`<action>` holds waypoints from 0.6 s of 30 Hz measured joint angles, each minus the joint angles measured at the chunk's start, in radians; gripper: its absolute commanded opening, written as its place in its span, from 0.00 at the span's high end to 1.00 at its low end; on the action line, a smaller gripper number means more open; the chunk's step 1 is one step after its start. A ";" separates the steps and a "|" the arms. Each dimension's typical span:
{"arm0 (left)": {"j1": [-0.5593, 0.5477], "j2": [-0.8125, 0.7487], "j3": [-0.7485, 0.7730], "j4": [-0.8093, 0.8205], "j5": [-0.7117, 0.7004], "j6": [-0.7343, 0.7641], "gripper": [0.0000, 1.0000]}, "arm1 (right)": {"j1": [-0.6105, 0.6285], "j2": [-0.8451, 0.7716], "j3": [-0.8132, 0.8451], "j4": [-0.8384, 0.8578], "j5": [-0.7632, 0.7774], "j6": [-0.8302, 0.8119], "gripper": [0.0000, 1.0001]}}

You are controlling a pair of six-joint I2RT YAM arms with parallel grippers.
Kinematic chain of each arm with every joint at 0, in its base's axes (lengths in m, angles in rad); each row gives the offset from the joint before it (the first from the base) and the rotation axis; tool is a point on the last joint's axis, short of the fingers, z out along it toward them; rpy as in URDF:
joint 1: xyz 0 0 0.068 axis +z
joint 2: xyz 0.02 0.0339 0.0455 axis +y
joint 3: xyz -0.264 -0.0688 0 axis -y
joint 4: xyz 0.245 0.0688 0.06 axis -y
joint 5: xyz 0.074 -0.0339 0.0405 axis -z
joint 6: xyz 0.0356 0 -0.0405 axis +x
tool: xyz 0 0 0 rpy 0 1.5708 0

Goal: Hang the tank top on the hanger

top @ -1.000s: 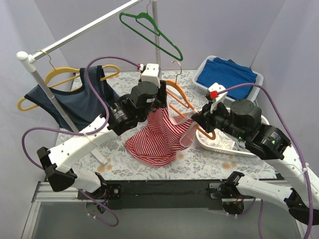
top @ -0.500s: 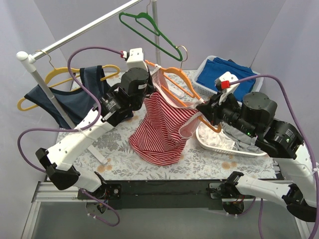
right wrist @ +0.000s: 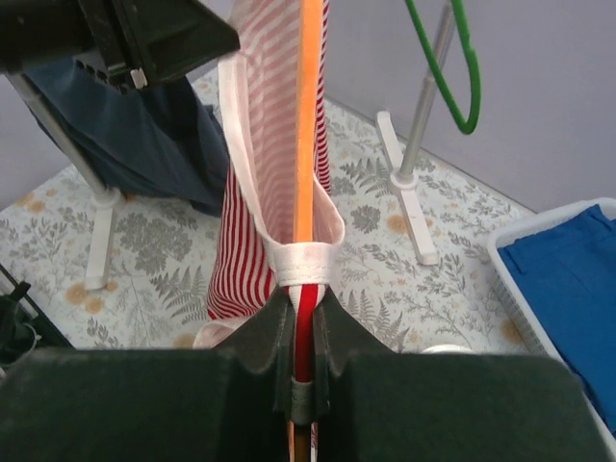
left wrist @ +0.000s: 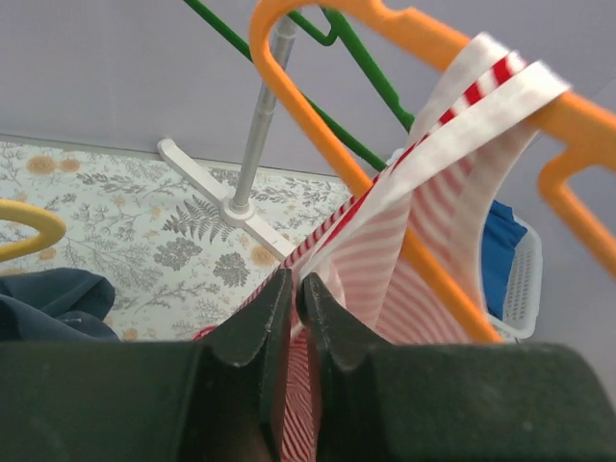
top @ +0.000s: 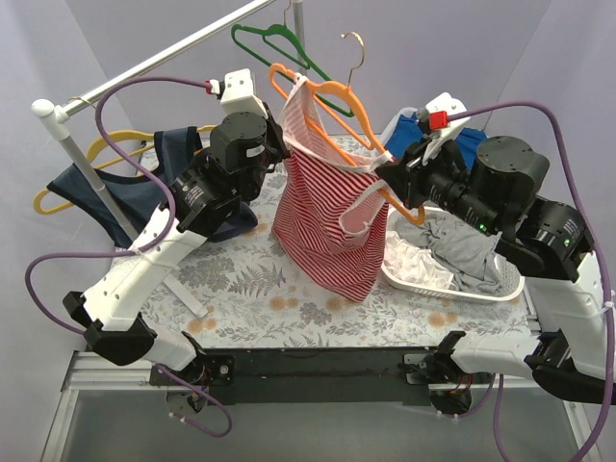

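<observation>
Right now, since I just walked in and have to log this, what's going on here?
Two robot arms hold an orange hanger in the air with the striped tank top draped on it, both straps over its shoulders. The left tool pinches the fabric near one strap; the right tool is shut on the hanger's other end.

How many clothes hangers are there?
3: a green plastic hanger by the metal rail, an orange plastic hanger carrying the red-and-white striped top, a yellow hanger holding the navy top.
</observation>
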 measured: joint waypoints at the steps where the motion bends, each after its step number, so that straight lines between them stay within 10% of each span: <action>1: 0.000 0.001 0.011 -0.002 0.000 0.002 0.58 | 0.000 0.007 0.019 0.006 0.005 -0.002 0.99; 3: 0.001 0.000 0.018 -0.002 0.002 0.014 0.33 | 0.000 0.008 0.035 0.019 0.010 -0.002 0.99; 18: 0.001 -0.135 -0.028 -0.042 0.116 0.017 0.28 | 0.000 -0.004 -0.208 0.053 -0.047 0.016 0.99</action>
